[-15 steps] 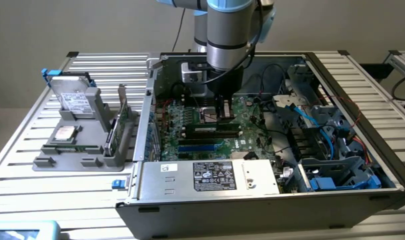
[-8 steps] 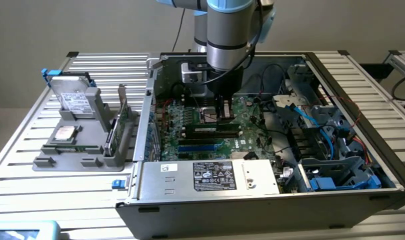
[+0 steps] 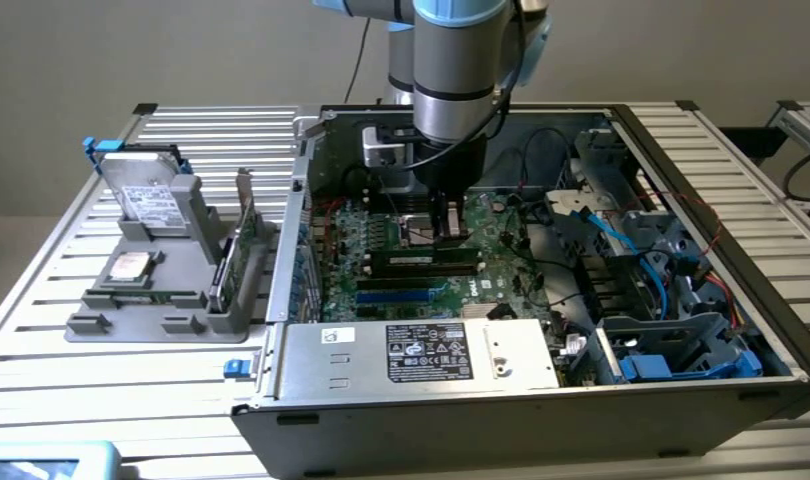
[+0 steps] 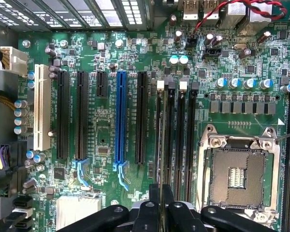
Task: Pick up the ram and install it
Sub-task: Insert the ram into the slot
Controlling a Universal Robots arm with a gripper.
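My gripper (image 3: 445,232) reaches down into the open computer case (image 3: 725,210), over the motherboard (image 3: 378,235). The ram (image 3: 425,262) is a long dark strip with a small white label. It stands on edge right under the fingers, in line with the memory slots. In the wrist view my black gripper (image 4: 161,208) is shut on the ram (image 4: 160,145), which shows edge-on as a thin line along the slot with the white latch (image 4: 160,86). Whether it is seated in the slot I cannot tell.
The empty processor socket (image 4: 237,176) lies beside the memory slots, and a blue expansion slot (image 4: 120,116) lies on their other side. A power supply (image 3: 419,350) fills the case's near side. Drive bays with blue cables (image 3: 672,330) sit at the exterior view's right. A grey holder (image 3: 152,310) outside the case carries a hard drive (image 3: 152,200) and an expansion card (image 3: 245,240).
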